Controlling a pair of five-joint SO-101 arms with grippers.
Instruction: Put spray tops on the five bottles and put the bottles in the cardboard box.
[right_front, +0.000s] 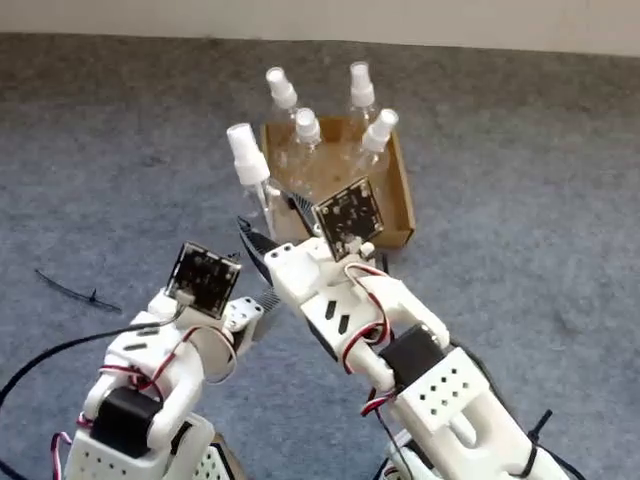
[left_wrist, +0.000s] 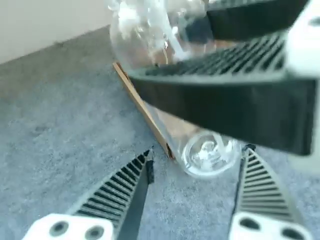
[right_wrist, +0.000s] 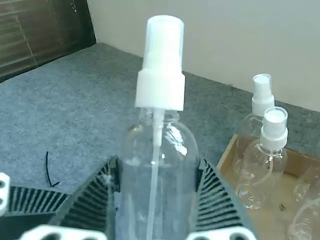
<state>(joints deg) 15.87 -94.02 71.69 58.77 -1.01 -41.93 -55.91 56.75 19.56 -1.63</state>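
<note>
The right gripper has its black ribbed jaws pinching the body of a clear plastic bottle, one jaw on each side. The bottle stands upright in that grip and carries a white spray top seated on its neck, with the dip tube running down inside. In the high view this held bottle sits just outside the near left corner of the brown cardboard box, close to the box wall. In the left wrist view its round base faces the camera beside the box's edge and appears clear of the grey carpet. The left gripper has its jaws spread wide and holds nothing. It sits well above the carpet, just short of the base of the held bottle and beneath the right arm's jaws. The open-topped box rests on the carpet beyond both arms. Four more clear bottles stand inside it, each fitted with a white spray top: a far-left bottle, a far-right bottle, a near-left bottle and a near-right bottle. The two near bottles stand close together, and the near-right one leans slightly. A black cable tie lies on the carpet well to the left of the arms, apart from the box. A pale wall borders the far edge of the carpet.
</note>
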